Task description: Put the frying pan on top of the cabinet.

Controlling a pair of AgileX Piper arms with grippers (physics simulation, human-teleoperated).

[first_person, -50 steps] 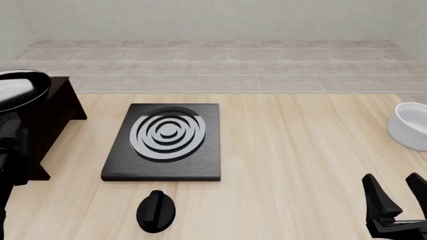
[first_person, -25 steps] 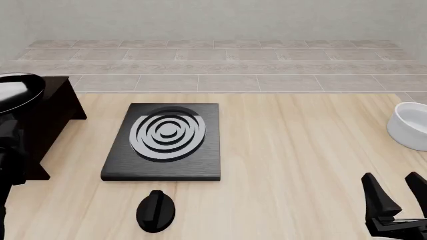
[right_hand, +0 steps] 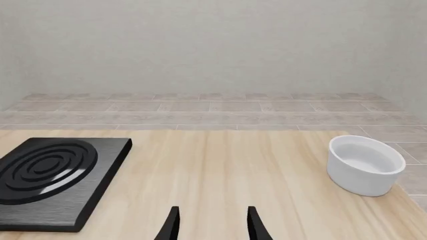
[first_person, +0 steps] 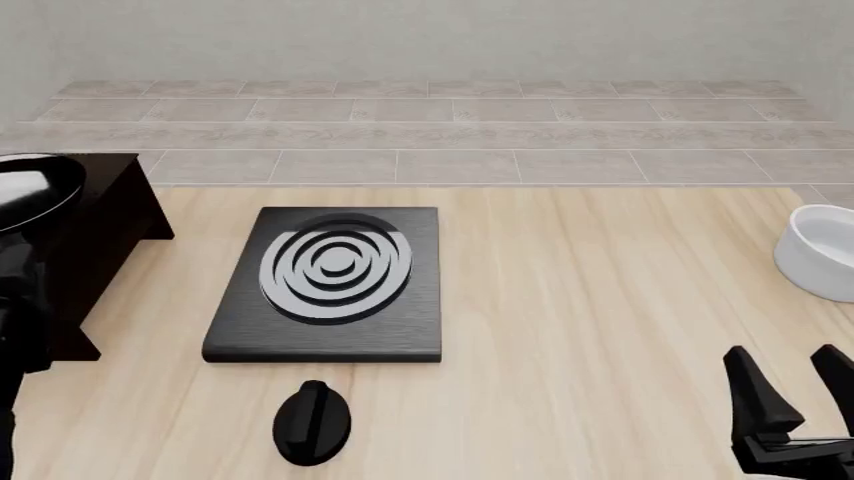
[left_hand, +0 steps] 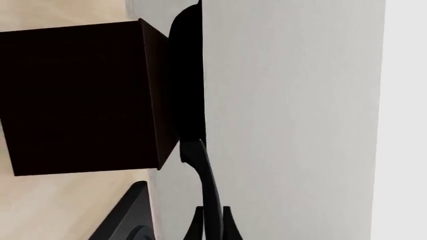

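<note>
The frying pan (first_person: pixel 32 192), glossy black with a pale reflective inside, hangs at the far left over the top of the dark cabinet (first_person: pixel 96 225). In the left wrist view the frying pan (left_hand: pixel 187 80) appears edge-on, right against the cabinet (left_hand: pixel 80 100) top; I cannot tell whether it rests there. My left gripper (left_hand: pixel 212 214) is shut on the pan's thin handle (left_hand: pixel 205 180). The left arm (first_person: pixel 20 305) stands in front of the cabinet. My right gripper (first_person: pixel 795 385) stays open and holds nothing near the table's front right, also seen as the right gripper (right_hand: pixel 213 220).
A flat black slab with white rings (first_person: pixel 334 280) lies left of centre, with a small black oval knob (first_person: pixel 312 422) in front of it. A white bowl (first_person: pixel 821 250) sits at the right edge. The slab (right_hand: pixel 50 170) and bowl (right_hand: pixel 363 165) show in the right wrist view.
The pan has moved a little down and to the left over the cabinet. The right arm has not moved.
</note>
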